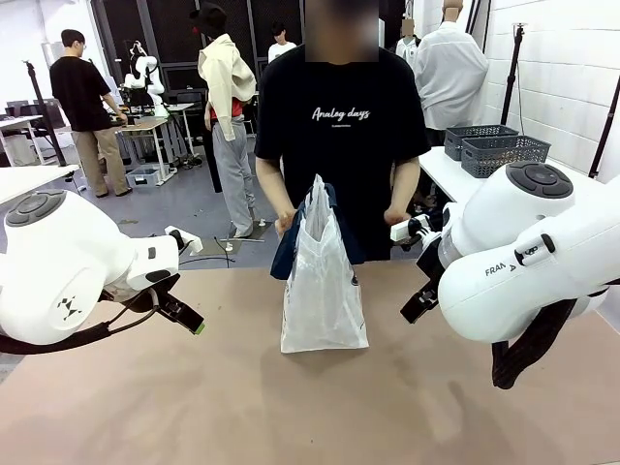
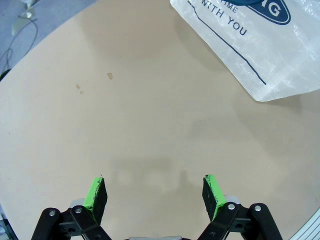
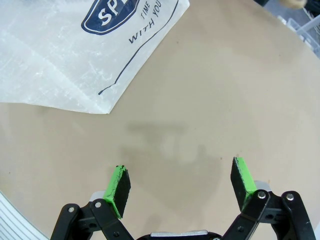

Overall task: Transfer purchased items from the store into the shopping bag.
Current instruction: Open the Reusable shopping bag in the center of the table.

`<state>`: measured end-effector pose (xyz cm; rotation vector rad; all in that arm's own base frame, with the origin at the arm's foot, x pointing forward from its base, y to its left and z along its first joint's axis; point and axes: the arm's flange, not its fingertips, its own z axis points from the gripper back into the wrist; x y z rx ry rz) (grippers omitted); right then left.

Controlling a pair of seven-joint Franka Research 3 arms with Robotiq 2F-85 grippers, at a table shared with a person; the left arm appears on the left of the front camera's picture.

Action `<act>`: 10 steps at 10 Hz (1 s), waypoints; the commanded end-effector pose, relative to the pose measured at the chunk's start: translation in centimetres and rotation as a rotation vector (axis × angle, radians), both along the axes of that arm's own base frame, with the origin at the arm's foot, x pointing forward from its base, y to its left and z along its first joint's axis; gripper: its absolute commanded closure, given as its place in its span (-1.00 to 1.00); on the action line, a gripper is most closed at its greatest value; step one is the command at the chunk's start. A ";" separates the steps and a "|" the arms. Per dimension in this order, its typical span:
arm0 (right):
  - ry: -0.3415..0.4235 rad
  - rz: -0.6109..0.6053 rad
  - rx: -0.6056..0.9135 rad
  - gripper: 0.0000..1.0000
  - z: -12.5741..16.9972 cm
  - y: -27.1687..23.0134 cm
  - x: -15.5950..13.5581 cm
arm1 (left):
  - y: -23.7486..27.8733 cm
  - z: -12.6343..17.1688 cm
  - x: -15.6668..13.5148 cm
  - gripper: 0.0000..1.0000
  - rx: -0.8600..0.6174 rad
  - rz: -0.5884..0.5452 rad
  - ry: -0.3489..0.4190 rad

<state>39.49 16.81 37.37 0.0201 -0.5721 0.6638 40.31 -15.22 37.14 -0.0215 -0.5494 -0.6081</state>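
Translucent white plastic with navy lettering, the shopping bag point(image 1: 322, 291) stands upright at the middle of the tan table point(image 1: 194, 407), toward its far edge. A person stands behind it, one hand point(image 1: 285, 225) close beside it and the other clear of it. The left gripper point(image 1: 184, 315) hangs above the table on one side of the bag and the right gripper point(image 1: 418, 305) on the other, both near it but not touching. In the left wrist view the left gripper point(image 2: 155, 187) shows its jaws spread wide over bare tabletop with nothing between the green pads, a corner of the bag point(image 2: 280, 55) lying ahead. The right wrist view shows the right gripper point(image 3: 180, 175) just as wide and empty, with the bag point(image 3: 60, 55) off to one side.

The step in hand looks like readying the bag for loading. To do it well, the thin bag wants a steady hold with its mouth wide. Each item is best brought in from above and let go low inside, so the bag neither tips nor folds.
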 end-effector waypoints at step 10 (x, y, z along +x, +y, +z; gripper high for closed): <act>0.000 0.000 0.000 -1.00 0.0 0.0 0.0 | 0.1 0.0 0.0 -1.00 -0.001 0.002 0.000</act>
